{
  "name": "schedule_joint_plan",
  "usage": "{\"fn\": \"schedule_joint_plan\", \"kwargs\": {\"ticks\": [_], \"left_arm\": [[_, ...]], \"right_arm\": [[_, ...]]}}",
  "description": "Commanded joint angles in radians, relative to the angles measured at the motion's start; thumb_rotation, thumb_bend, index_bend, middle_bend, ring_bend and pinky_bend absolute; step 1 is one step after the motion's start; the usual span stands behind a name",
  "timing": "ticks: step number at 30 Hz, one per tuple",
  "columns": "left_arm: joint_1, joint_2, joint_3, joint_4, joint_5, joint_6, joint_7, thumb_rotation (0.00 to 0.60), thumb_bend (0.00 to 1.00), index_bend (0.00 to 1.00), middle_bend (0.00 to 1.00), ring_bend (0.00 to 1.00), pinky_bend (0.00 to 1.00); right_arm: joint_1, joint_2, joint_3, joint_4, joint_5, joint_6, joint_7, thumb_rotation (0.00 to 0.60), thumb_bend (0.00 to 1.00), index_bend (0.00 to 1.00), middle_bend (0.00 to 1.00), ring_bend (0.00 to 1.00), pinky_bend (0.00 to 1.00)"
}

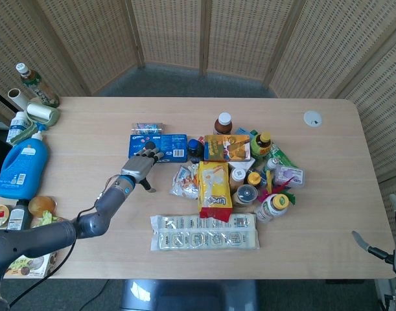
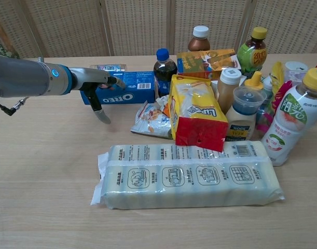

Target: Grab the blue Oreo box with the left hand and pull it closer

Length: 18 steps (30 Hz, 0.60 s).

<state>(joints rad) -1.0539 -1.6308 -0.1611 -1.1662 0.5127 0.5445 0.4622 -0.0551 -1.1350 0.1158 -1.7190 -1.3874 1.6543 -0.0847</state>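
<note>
The blue Oreo box (image 1: 164, 148) (image 2: 132, 88) lies flat at the left side of the pile of groceries. My left hand (image 1: 140, 165) (image 2: 96, 83) reaches in from the left with its fingers stretched out over the box's left end and its thumb hanging down in front of it. Nothing is gripped; whether the fingers touch the box top I cannot tell. My right hand (image 1: 395, 243) shows only partly at the bottom right corner of the head view, its thumb held apart, holding nothing.
A dark cola bottle (image 2: 164, 66) stands right of the box, and a small blue pack (image 1: 148, 127) lies behind it. A snack wrapper (image 2: 150, 120), a yellow bag (image 2: 195, 111) and a long white pack (image 2: 189, 176) lie nearer. A detergent bottle (image 1: 21, 163) stands far left.
</note>
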Motion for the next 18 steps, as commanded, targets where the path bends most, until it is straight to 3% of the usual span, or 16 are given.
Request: {"fn": "schedule_joint_plan", "kwargs": {"ticks": [1, 3, 6, 14, 18], "left_arm": [[0.011, 0.021, 0.021, -0.029, 0.012, 0.003, -0.019, 0.568, 0.15, 0.13, 0.28, 0.3, 0.0], [0.018, 0.041, 0.038, -0.057, 0.013, -0.002, -0.029, 0.569, 0.15, 0.23, 0.42, 0.44, 0.07], [0.03, 0.089, 0.062, -0.124, 0.008, -0.017, -0.055, 0.568, 0.15, 0.32, 0.53, 0.55, 0.2], [0.065, 0.276, 0.148, -0.378, 0.052, -0.036, -0.107, 0.549, 0.15, 0.36, 0.58, 0.6, 0.25], [0.09, 0.381, 0.165, -0.505, 0.087, -0.039, -0.156, 0.535, 0.15, 0.35, 0.57, 0.6, 0.25]], "right_arm": [[0.002, -0.002, 0.002, 0.0, -0.003, -0.003, 0.0, 0.341, 0.15, 0.0, 0.0, 0.0, 0.0], [0.004, -0.004, 0.003, 0.0, -0.006, -0.005, -0.001, 0.342, 0.15, 0.0, 0.0, 0.0, 0.0], [0.005, -0.004, 0.005, -0.003, -0.011, -0.005, -0.001, 0.336, 0.15, 0.0, 0.0, 0.0, 0.0], [0.003, 0.004, 0.011, -0.014, -0.023, 0.002, 0.0, 0.342, 0.15, 0.0, 0.0, 0.0, 0.0], [-0.001, 0.006, 0.01, -0.016, -0.028, 0.005, 0.001, 0.347, 0.15, 0.0, 0.0, 0.0, 0.0]]}}
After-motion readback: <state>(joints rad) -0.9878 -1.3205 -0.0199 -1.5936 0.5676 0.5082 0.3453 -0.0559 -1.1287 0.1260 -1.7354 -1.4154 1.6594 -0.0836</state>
